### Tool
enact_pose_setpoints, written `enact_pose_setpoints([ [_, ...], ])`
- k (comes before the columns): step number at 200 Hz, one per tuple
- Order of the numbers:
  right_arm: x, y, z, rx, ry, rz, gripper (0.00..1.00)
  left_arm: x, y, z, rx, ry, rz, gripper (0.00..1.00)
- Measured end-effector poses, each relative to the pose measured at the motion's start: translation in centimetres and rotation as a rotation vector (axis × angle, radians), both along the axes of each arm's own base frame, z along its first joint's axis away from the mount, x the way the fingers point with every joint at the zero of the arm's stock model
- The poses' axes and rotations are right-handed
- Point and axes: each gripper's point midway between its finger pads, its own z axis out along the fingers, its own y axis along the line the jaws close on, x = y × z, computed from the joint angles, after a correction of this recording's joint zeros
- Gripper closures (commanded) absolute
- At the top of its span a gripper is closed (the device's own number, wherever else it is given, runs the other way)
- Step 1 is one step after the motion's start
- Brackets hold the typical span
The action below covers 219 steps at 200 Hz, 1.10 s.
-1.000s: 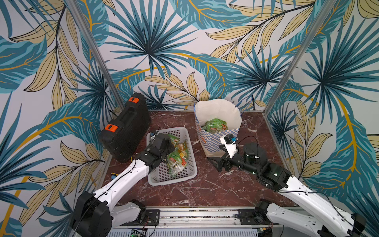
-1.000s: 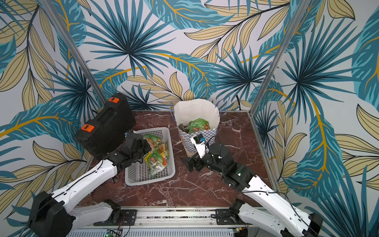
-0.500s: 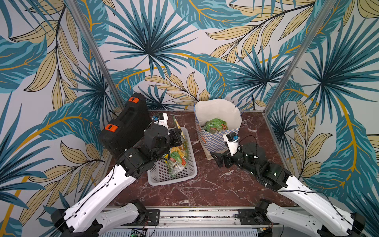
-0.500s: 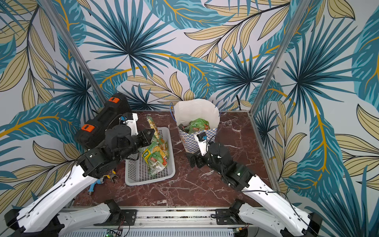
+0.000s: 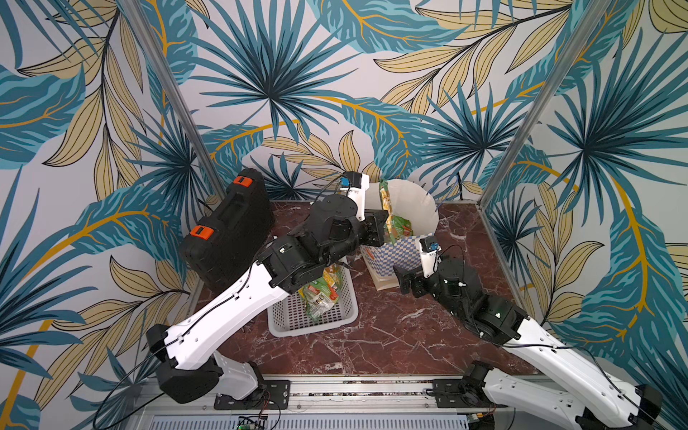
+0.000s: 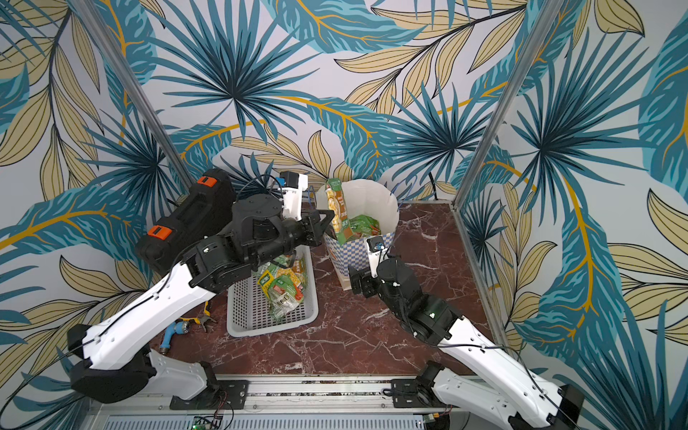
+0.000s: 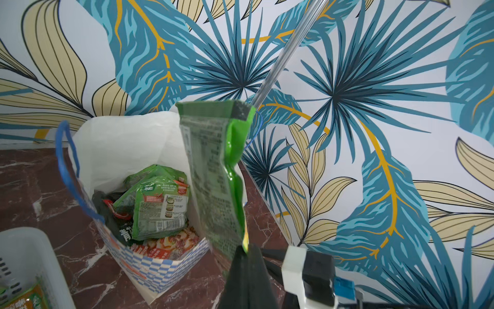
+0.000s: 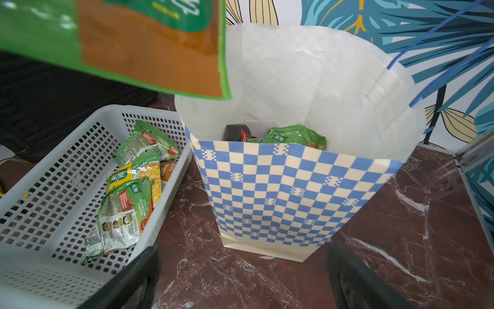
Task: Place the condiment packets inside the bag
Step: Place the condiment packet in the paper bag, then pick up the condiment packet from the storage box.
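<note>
- In both top views the left arm covers the far end of the white basket (image 5: 312,324) (image 6: 260,316), so only part of the packets in the basket (image 5: 320,294) (image 6: 284,286) shows.
- In the right wrist view, the bag's checkered front wall hides most of what lies inside the bag (image 8: 280,187). Only the tops of the packets in the bag (image 8: 294,135) and of 1 dark pouch (image 8: 235,132) clear it.
- The same view cuts the held packet (image 8: 133,40) off at the frame edge.
- The fine print on the packets is too small to read.
- A blue tool (image 6: 173,331) and yellow-handled pliers (image 6: 203,316) lie on the tabletop (image 6: 353,346) beside the basket, seen in a top view only.
- The black case (image 5: 231,223) leans on the wall behind the basket.
- The left end effector (image 5: 383,227) (image 7: 247,247) is pressed together, pinching the held packet (image 5: 385,201) (image 7: 213,174) by its lower edge.
- That packet stands upright at the bag's rim (image 5: 417,193) on the basket side. Whether it is fully over the opening I cannot tell.
- The left wrist view looks into the bag, where several green packets (image 7: 157,203) lie on top.
- The right end effector (image 5: 404,279) (image 8: 243,251) is spread wide and grips nothing. It sits well above the tabletop just in front of the bag.
</note>
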Motion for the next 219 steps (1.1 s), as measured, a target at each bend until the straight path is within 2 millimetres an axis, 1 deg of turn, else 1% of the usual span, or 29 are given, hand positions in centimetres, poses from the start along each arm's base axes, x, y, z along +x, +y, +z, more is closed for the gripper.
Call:
enact_pose_setpoints([
  [22,-0.1,-0.4,0.3,0.002,-0.011,-0.014,0.00,2.5,-1.9,-0.7,0.062,-0.027,0.035,1.00],
  [50,-0.1,-0.5,0.5,0.005,-0.016,-0.017,0.00,5.5,-3.4,-1.9,0.126,-0.034,0.067,1.00],
  [54,-0.1,-0.5,0.5,0.005,-0.016,-0.017,0.01,5.9,-3.5,-2.0,0.131,-0.034,0.071,0.95],
  [59,-0.1,-0.5,0.5,0.005,-0.016,-0.017,0.00,6.5,-3.6,-2.3,0.142,-0.030,0.078,0.79],
  [60,-0.1,-0.5,0.5,0.005,-0.016,-0.017,0.00,6.7,-3.6,-2.3,0.143,-0.031,0.080,0.78],
  [67,-0.1,-0.5,0.5,0.005,-0.016,-0.017,0.01,7.5,-3.5,-2.7,0.159,-0.026,0.090,0.54],
  [73,-0.1,-0.5,0.5,0.005,-0.016,-0.016,0.01,8.2,-3.4,-3.1,0.172,-0.019,0.097,0.40],
  [78,-0.1,-0.5,0.5,0.005,-0.016,-0.016,0.00,8.7,-3.3,-3.3,0.180,-0.013,0.104,0.34],
  [86,-0.1,-0.5,0.5,0.005,-0.016,-0.016,0.00,9.3,-3.1,-4.0,0.200,0.001,0.109,0.27],
  [102,-0.2,-0.5,0.5,0.006,-0.015,-0.013,0.01,9.7,-2.4,-5.0,0.238,0.026,0.116,0.18],
  [111,-0.2,-0.4,0.5,0.007,-0.014,-0.009,0.01,9.2,-2.2,-5.2,0.262,0.023,0.107,0.14],
  [123,-0.2,-0.3,0.5,0.009,-0.013,-0.006,0.00,8.0,-2.3,-5.0,0.275,0.012,0.087,0.11],
  [134,-0.2,-0.3,0.5,0.010,-0.012,-0.003,0.01,5.9,-2.1,-4.7,0.287,-0.004,0.057,0.09],
  [147,-0.3,-0.2,0.5,0.011,-0.011,0.001,0.00,3.6,-1.3,-4.0,0.287,-0.023,0.028,0.08],
  [159,-0.3,-0.1,0.4,0.012,-0.009,0.006,0.00,1.5,0.0,-3.3,0.274,-0.045,0.012,0.06],
  [179,-0.4,0.1,0.4,0.016,-0.004,0.019,0.00,-0.1,3.2,-2.8,0.264,-0.077,0.043,0.04],
  [193,-0.4,0.4,0.2,0.017,0.004,0.033,0.00,-0.8,5.4,-3.4,0.270,-0.091,0.078,0.01],
  [200,-0.4,0.6,0.1,0.017,0.008,0.039,0.01,-1.1,6.4,-4.1,0.281,-0.094,0.096,0.00],
  [219,-0.4,1.0,-0.3,0.017,0.021,0.058,0.00,-1.8,8.9,-7.0,0.327,-0.087,0.143,0.00],
])
